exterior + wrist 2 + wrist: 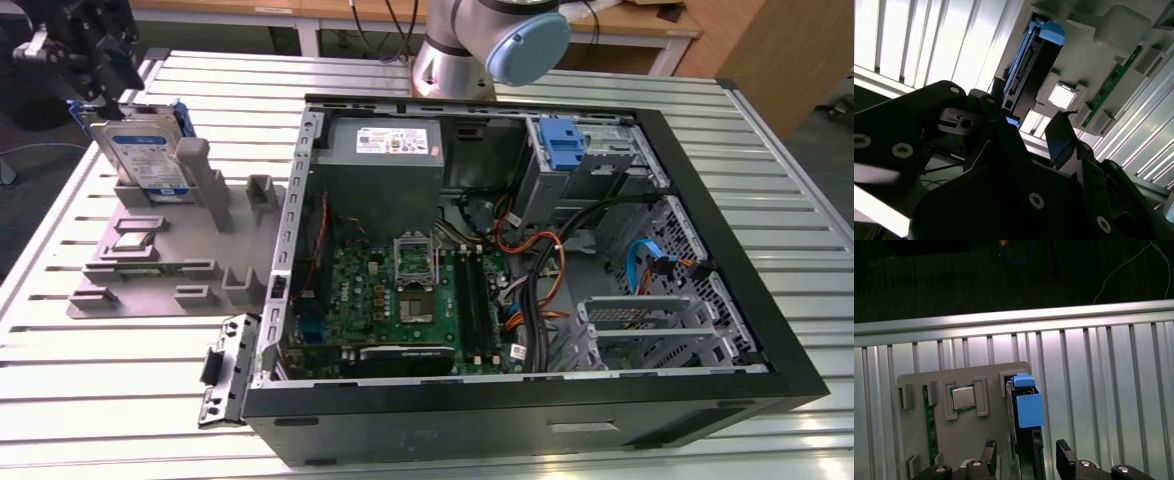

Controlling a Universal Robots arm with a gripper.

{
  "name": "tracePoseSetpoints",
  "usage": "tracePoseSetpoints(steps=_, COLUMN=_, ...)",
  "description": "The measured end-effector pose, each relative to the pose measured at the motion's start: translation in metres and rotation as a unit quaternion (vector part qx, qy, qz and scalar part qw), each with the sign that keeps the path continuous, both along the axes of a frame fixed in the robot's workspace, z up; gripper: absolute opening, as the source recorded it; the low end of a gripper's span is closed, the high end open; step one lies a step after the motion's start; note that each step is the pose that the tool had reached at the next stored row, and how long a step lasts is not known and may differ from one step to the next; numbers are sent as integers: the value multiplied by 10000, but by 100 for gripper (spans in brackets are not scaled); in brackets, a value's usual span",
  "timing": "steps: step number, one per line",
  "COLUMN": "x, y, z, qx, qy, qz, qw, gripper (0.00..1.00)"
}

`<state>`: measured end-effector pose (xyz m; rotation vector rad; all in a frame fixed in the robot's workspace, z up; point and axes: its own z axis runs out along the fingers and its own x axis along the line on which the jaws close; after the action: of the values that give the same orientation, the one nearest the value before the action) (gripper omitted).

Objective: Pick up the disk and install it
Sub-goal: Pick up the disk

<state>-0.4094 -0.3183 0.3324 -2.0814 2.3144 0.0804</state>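
The disk (140, 150), silver with a white-and-blue label and a blue frame, stands upright on its edge in a slot of the grey holder (160, 275) at the exterior view's left. My gripper (91, 95) hangs just over its top edge. In the first wrist view the disk (1027, 407) shows edge-on, and the gripper (1026, 460) is open with one dark finger on each side of it and a gap to each. The second wrist view has the disk (1026, 65) beyond the gripper (1029, 125).
The grey holder also carries a processor chip (963, 397) and a green memory stick (930, 422). An open computer case (787, 380) lies at the exterior view's right, with a power-supply box (387, 140), a motherboard (400, 300) and a blue latch (563, 145). The arm's base (461, 50) stands behind it.
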Motion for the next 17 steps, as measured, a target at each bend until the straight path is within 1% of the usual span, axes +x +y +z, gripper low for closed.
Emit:
tracePoseSetpoints(steps=1, x=0, y=0, z=0, qx=0, qy=0, qz=0, qw=10000, gripper=58)
tracePoseSetpoints(steps=2, x=0, y=0, z=0, qx=0, qy=0, qz=0, qw=10000, gripper=58)
tracePoseSetpoints(steps=3, x=0, y=0, z=0, qx=0, qy=0, qz=0, qw=10000, gripper=65)
tracePoseSetpoints(steps=12, x=0, y=0, z=-5, qx=0, qy=0, qz=0, qw=10000, gripper=65)
tracePoseSetpoints(steps=17, x=0, y=0, z=-23, qx=0, qy=0, qz=0, qw=10000, gripper=65)
